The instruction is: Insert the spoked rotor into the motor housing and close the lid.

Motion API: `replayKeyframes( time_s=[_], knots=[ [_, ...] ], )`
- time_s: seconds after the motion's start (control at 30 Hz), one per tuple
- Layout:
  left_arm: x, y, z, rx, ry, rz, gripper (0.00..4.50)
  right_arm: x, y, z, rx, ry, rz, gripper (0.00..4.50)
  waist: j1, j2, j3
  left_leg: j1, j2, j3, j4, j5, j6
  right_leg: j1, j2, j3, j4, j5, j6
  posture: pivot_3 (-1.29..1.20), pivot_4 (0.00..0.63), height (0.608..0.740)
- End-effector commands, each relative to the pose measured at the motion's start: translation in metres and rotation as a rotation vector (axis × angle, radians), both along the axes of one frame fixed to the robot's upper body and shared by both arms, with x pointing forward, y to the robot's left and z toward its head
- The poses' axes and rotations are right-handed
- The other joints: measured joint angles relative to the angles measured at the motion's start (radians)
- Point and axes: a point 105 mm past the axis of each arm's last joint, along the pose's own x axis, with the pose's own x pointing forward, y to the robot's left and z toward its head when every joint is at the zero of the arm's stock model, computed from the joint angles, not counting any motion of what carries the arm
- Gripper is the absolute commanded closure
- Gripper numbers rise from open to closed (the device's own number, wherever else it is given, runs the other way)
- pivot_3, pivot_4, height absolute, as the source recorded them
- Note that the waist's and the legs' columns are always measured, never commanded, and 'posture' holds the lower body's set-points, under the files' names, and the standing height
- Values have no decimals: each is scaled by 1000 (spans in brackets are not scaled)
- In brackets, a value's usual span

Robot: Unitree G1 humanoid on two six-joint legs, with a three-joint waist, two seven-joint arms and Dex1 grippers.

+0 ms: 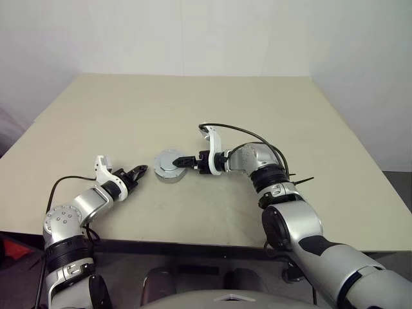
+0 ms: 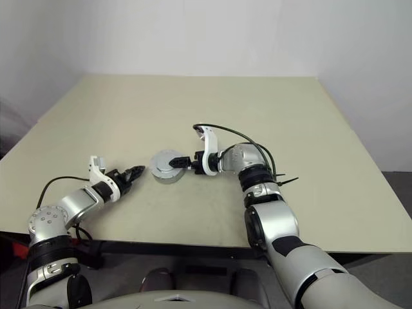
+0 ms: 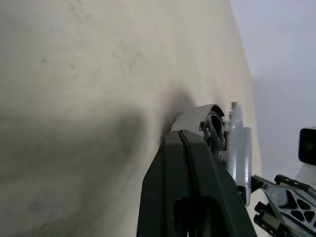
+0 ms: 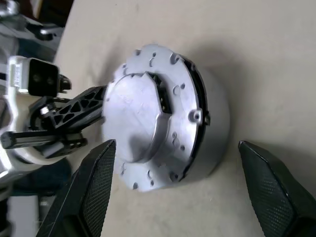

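The motor housing (image 1: 168, 172) stands in the middle of the table, a silver-grey round body (image 4: 212, 133). The lid (image 4: 148, 118) lies on top of it, plain grey face up, with a dark gap showing along one edge. The spoked rotor is hidden. My right gripper (image 1: 185, 161) is open at the housing's right side, and its fingers (image 4: 96, 185) are spread less wide than the housing, with nothing gripped. Just left of the housing and apart from it, my left gripper (image 1: 139, 172) is shut and empty, its fingers (image 3: 185, 168) pressed together and pointing at the housing (image 3: 195, 116).
The beige table (image 1: 193, 109) stretches bare behind and to both sides of the housing. Its front edge (image 1: 193, 243) runs close below my arms. A pale wall rises behind the table.
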Motion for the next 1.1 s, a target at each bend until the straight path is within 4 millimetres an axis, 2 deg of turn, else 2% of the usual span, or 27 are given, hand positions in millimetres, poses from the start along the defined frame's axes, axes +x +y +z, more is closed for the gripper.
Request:
replayKeyframes(
  time_s=[0.03,0.1,0.17,0.27,0.43,0.6,0.67,0.73,0.87,1.0,1.1],
  knots=[
    [1,8,17,6,-77,23,4500,37,-29,3,-175,-214,-207,21,3,0,0,0,0,0,0,0,0,0,0,0,0,0,0,0,0,740],
    [0,9,17,6,-80,29,4500,54,-41,13,-224,-329,-314,21,14,0,0,1,0,0,1,0,-1,0,-1,0,0,-1,1,0,0,740],
    [-1,11,16,9,-79,32,4500,68,-47,33,-235,-461,-390,21,21,0,0,0,-1,0,2,1,-1,-1,-1,0,0,0,1,0,0,740],
    [-2,11,17,11,-81,34,4500,74,-39,61,-179,-611,-398,21,19,-1,0,-5,0,0,3,0,0,-5,-1,0,-1,0,0,0,0,740],
    [-1,10,18,15,-84,33,4500,65,-17,87,-81,-775,-306,21,7,-1,0,-14,1,0,2,-1,1,-12,1,-1,-1,0,0,0,0,740],
    [-2,10,21,15,-105,25,4500,33,5,113,99,-991,-80,21,2,-3,0,-14,1,0,4,-2,3,-14,1,0,-1,0,0,0,0,740],
    [-2,9,24,12,-123,17,4500,12,11,109,137,-1077,62,21,4,-5,0,-14,1,0,5,-2,4,-12,0,-1,-1,0,0,0,0,740],
    [-2,9,26,12,-133,12,4500,-5,13,95,132,-1126,192,21,4,-7,0,-14,1,0,6,-3,6,-10,0,-1,-1,0,0,0,0,740],
    [-1,11,28,16,-139,13,4500,-29,12,69,148,-1096,370,21,3,-8,1,-11,1,0,9,-5,8,-3,0,-1,-2,0,0,0,0,740],
    [0,13,30,23,-142,13,4500,-25,11,52,100,-1046,367,21,-2,-9,1,-10,1,0,10,-6,11,-3,0,-1,1,0,0,0,0,740],
    [1,13,30,26,-142,11,4500,-21,12,47,82,-1026,353,21,-3,-9,1,-9,1,0,10,-6,11,-3,0,-1,2,0,0,0,0,740]
  ],
)
